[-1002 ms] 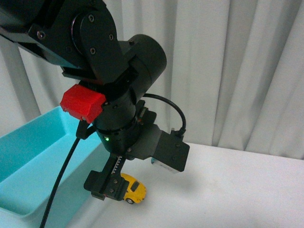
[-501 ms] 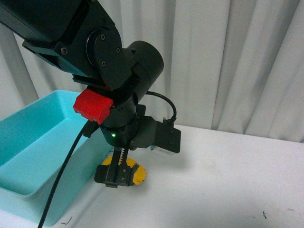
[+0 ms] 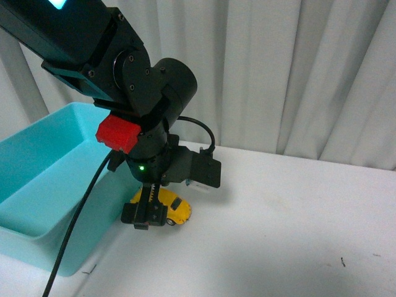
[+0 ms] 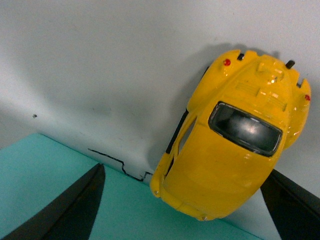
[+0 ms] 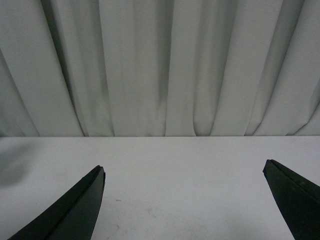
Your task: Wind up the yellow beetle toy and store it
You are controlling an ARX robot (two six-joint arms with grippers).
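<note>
The yellow beetle toy (image 3: 174, 210) sits on the white table right beside the teal bin (image 3: 43, 179), its nose against the bin's outer wall. My left gripper (image 3: 147, 218) hangs over it, open, with the car between the two fingers and touching neither. In the left wrist view the car (image 4: 235, 137) fills the right half, its dark rear window up, and the black fingertips (image 4: 75, 210) stand wide on either side of it. My right gripper (image 5: 185, 200) is open and empty above bare table, facing the curtain.
The teal bin's wall (image 4: 60, 200) lies right under the left gripper's near finger. White curtains (image 3: 297, 74) close off the back of the table. A few small dark marks (image 3: 342, 262) dot the table on the right.
My left arm has moved back and down over the car, so the open jaws now straddle it. The car has stayed where it was.
</note>
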